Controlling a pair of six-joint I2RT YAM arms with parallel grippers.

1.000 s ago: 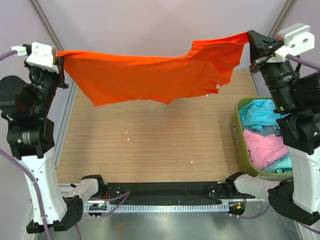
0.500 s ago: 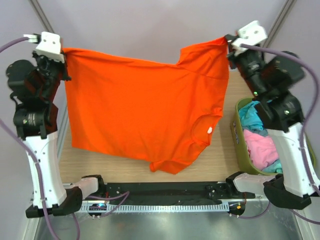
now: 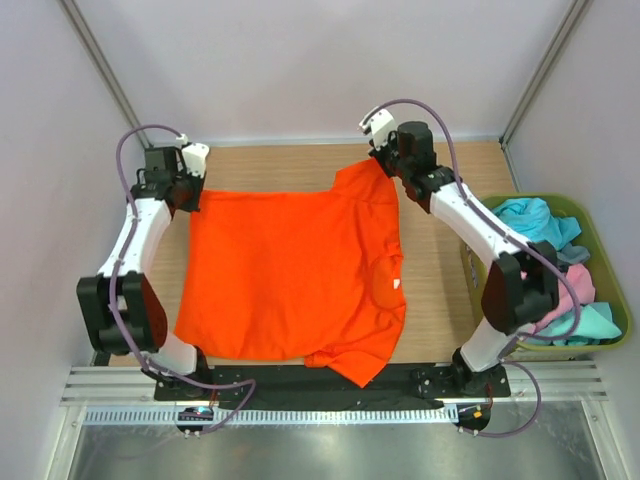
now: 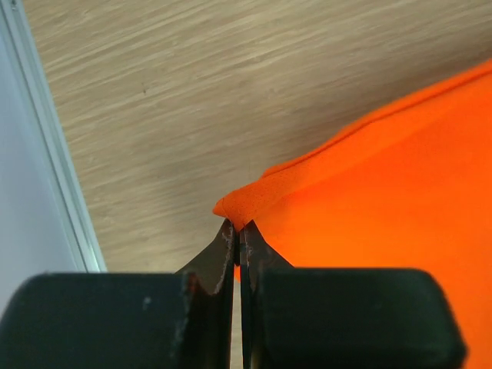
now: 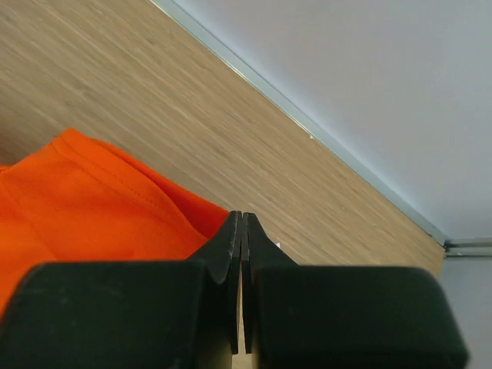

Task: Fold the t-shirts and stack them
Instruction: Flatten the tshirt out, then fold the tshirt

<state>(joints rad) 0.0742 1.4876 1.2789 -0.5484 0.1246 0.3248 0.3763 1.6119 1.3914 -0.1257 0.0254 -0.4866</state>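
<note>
The orange t-shirt (image 3: 290, 270) hangs spread over the bench (image 3: 440, 265). The left gripper (image 4: 237, 227) and right gripper (image 5: 240, 219) each pinch a far corner, clamped tight.

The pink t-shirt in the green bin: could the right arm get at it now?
Probably not yet: the right gripper is shut on the orange t-shirt and must let go first. Otherwise the pink t-shirt lies uncovered in the bin beside that arm.

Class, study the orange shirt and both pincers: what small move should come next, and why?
Probably lower both: the left pincer and right pincer each pinch a far corner of the shirt, which hangs spread over the table.
</note>
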